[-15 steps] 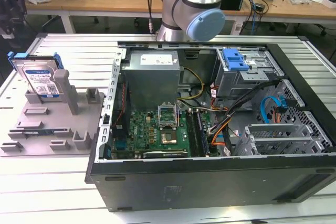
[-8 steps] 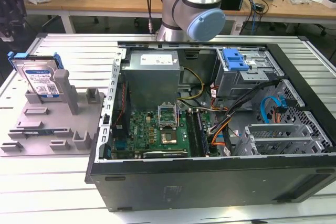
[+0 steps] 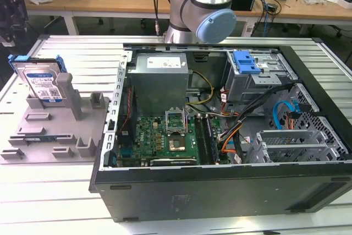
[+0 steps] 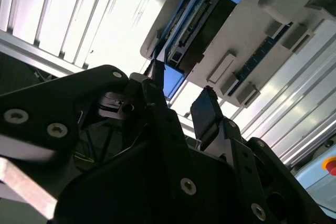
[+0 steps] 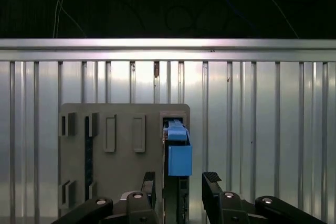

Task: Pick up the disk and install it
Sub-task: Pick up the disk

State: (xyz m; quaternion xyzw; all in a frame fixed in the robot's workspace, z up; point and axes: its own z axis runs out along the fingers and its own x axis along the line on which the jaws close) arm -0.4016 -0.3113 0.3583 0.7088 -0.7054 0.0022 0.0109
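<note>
The gripper (image 5: 181, 186) hangs with its two black fingers (image 5: 212, 183) spread apart and holding nothing, lined up over the disk (image 5: 177, 150). The disk stands on edge in a slot of the grey fixture tray (image 5: 115, 145), straight ahead of the fingertips and clear of them. In both wrist views the gap between the fingers frames the drive's thin edge, one finger to each side of it. In the exterior view the disk (image 3: 43, 83) leans in the tray on the slatted metal table (image 3: 71, 53), label side showing, with the blue caddy rail (image 3: 23, 59) around it. By its look the drive is rigid, dense for its size and smooth on its metal faces. A firm squeeze across the two broad faces, close to the edge nearest the gripper, seems the surest hold. It is likely sensitive to knocks, and the connector row (image 4: 193, 24) seen in the second wrist view is best left untouched; the plastic rail may flex if pinched alone. The nearest obstacles are the slot's walls and a grey upright post (image 3: 64, 86) of the tray just beside the labelled face, where one finger would have to pass. The open computer case (image 3: 220, 191), with its grey drive bay (image 3: 258, 81) and blue latch (image 3: 246, 61), lies well apart from the disk, beyond the tray
</note>
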